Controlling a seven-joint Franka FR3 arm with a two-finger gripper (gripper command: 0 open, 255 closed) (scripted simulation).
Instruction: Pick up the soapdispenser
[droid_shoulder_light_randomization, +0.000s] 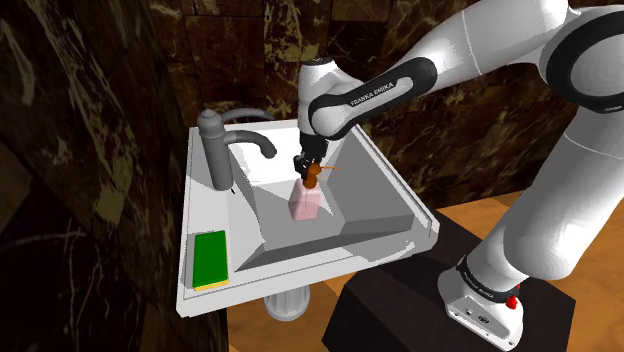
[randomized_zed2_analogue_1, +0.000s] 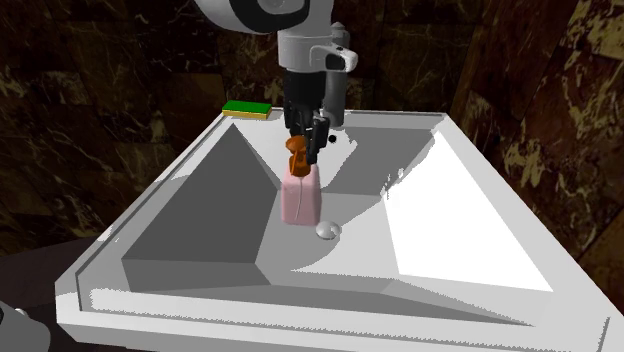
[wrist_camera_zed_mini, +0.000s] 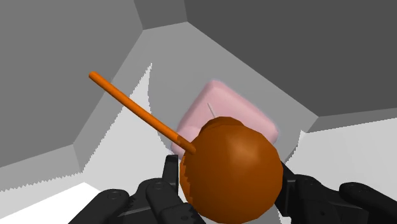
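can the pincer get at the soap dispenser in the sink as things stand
Probably yes. The pincer hangs right over the pink soap dispenser, at its orange pump head, inside the open sink basin. The faucet and green sponge sit off on the rim, leaving the way down free.

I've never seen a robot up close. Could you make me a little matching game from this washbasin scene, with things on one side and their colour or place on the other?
Things:
1. soap dispenser
2. sponge
3. faucet
4. gripper

Descriptions:
A. black, down at the orange-brown pump head
B. green, lying on the rim of the sink
C. pink body, upright inside the sink
D. grey, arching over the sink

Pairs: 1-C, 2-B, 3-D, 4-A
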